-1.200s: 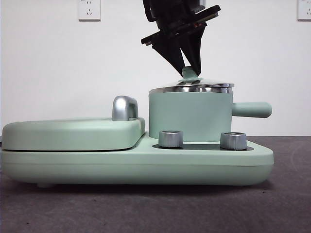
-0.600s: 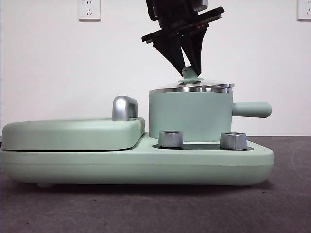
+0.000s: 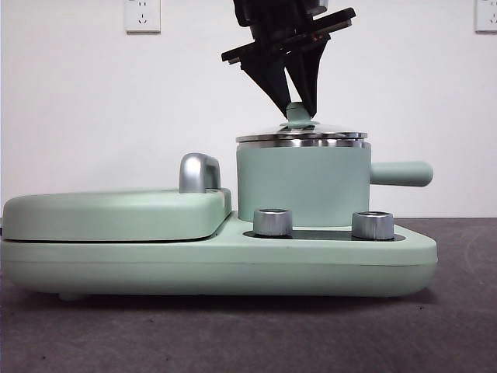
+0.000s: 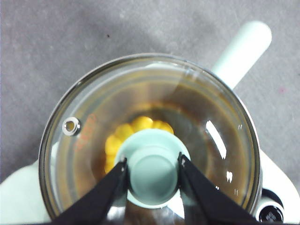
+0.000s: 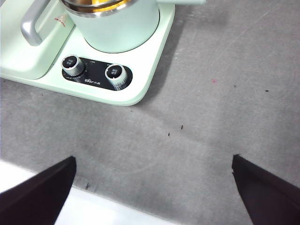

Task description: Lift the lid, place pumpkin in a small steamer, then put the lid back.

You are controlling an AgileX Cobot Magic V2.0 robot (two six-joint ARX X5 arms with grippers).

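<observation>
The mint-green small steamer [image 3: 303, 186] stands on the right of the appliance, its straight handle pointing right. On its rim sits the round lid [image 3: 301, 137], level, with its silver edge all around. My left gripper [image 3: 299, 109] comes down from above and is shut on the lid's mint knob [image 4: 152, 171], one jaw on each side. Through the glass of the lid [image 4: 197, 108] the yellow pumpkin [image 4: 126, 133] shows inside the pot. My right gripper [image 5: 153, 158] hangs open over the grey table, apart from the steamer [image 5: 117, 26].
The appliance base [image 3: 233, 264] carries a flat wide mint cover [image 3: 116, 214] with a chrome handle [image 3: 198, 172] on the left. Two silver dials [image 3: 272, 222] [image 3: 373, 225] stand in front of the pot. A white wall is behind.
The lid was tilted on the pot, raised on its right side; now it lies level on the rim. The left gripper shifted slightly with it.
</observation>
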